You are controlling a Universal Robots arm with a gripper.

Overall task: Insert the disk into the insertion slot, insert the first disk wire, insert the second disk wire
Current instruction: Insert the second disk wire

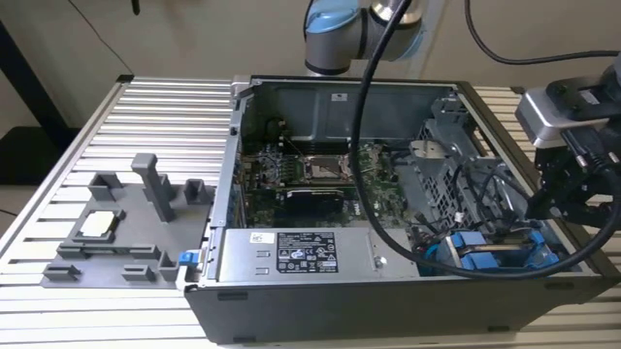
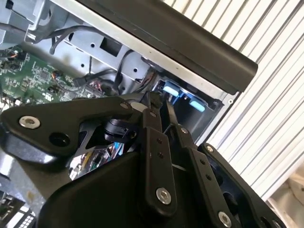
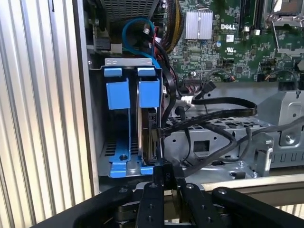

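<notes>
Disk (image 3: 146, 126) seated upright in the insertion slot (image 3: 126, 168).
Gripper (image 3: 166, 183) hangs at its rear edge, fingers pinched on a black wire connector (image 3: 163, 172).

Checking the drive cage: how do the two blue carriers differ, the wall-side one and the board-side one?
The board-side carrier holds a dark disk with a black cable at its edge; the wall-side carrier looks empty, with no cable. Both are blue and stand upright side by side.
</notes>
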